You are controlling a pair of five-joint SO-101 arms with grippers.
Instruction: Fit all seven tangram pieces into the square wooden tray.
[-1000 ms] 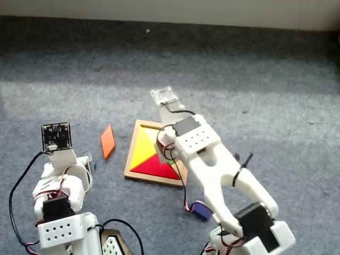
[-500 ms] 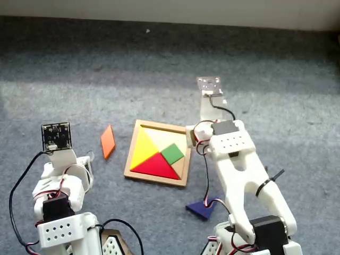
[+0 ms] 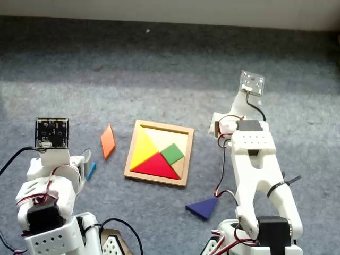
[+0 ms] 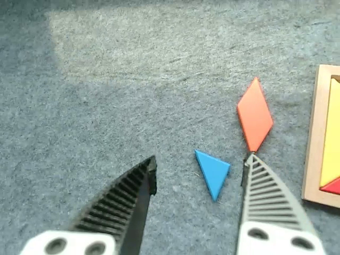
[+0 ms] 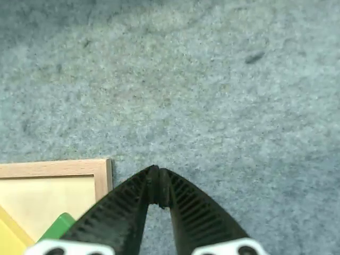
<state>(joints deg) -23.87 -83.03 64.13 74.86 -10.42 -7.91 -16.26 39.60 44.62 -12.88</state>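
Tray [image 3: 162, 126] at mid-frame in high view, flat on grey worktop [image 3: 159, 69], with 3 pieces inside: yellow triangle [image 3: 140, 150], red triangle [image 3: 156, 168], green square [image 3: 172, 153]. Bare wood across rest of tray floor. Just left of tray and apart from it, orange parallelogram [image 3: 108, 141]. Lower left of that, light blue triangle [image 3: 91, 170], close to left arm [image 3: 50, 186] at lower left of frame. Lower right of tray, dark blue triangle [image 3: 204, 207], beside right arm [image 3: 260, 164].

Left wrist view: left hand [image 4: 200, 158] spread wide, fingers well apart. Light blue triangle [image 4: 213, 170] between fingertips, nearer 1 of them. Orange parallelogram [image 4: 255, 114] just beyond it, tray rim [image 4: 313, 133] off to 1 side.

Right wrist view: right hand [image 5: 158, 172] pinched together, fingertips touching, just beside tray's corner [image 5: 53, 168] over bare worktop. Green square [image 5: 61, 226] and sliver of yellow inside that corner.
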